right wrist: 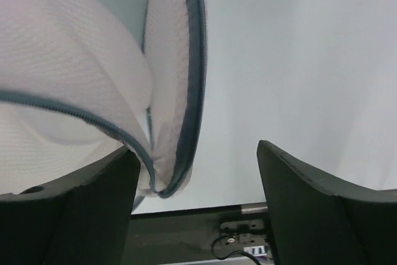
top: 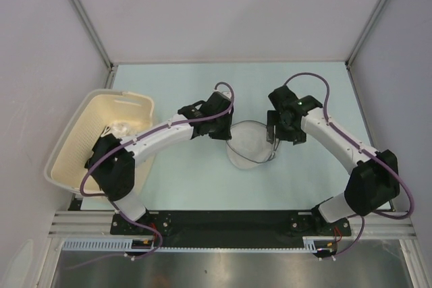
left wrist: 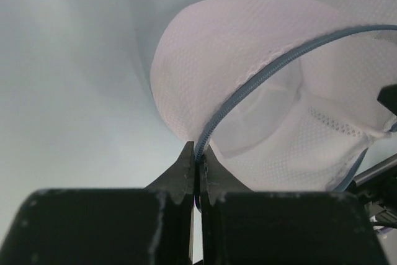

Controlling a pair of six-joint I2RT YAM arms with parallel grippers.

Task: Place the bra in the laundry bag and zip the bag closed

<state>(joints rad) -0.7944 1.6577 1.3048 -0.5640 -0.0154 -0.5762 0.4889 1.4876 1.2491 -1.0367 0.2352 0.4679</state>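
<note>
Our left claw [left wrist: 197,166] is pressed together, pinching the zipper [left wrist: 267,69] of the mesh laundry bag [left wrist: 217,41]. Our right claw [right wrist: 197,153] is spread wide around the bag's edge.

Table [top: 202,173] from above: the laundry bag [top: 251,145] lies at its centre, ahead of the arm bases; the basket [top: 67,145] stands at the left edge, well apart from the bag, the left arm crossing over its right side. The left gripper [top: 227,133] meets the bag's left rim; the right gripper [top: 275,136] straddles its right rim.
</note>
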